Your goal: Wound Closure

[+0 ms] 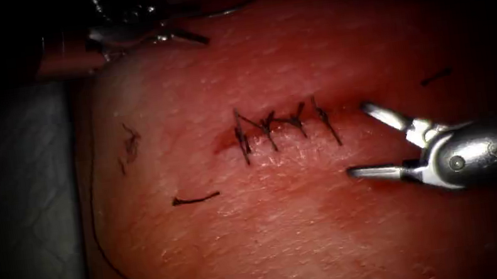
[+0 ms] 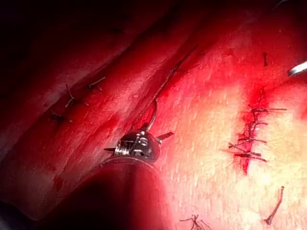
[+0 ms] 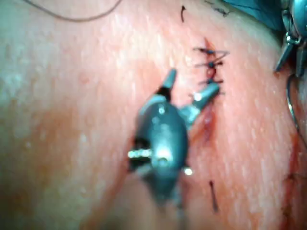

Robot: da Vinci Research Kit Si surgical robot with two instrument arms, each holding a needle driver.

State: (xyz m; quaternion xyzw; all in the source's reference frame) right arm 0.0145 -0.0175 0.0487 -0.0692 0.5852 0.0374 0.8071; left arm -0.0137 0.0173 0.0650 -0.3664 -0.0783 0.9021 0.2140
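My right silver claw (image 1: 357, 140) gapes empty at the stitched cut's (image 1: 285, 130) right end; my left claw (image 1: 185, 34), upper left, grips the curved steel needle (image 2: 152, 115) clear of the pink pork tissue (image 1: 285, 230), so I judge another stitch pending.

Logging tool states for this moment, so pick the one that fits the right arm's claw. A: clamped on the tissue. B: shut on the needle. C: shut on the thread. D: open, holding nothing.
D: the right claw stands wide open beside the right end of the stitched cut, with nothing between its jaws; the curved needle is over at the left claw.
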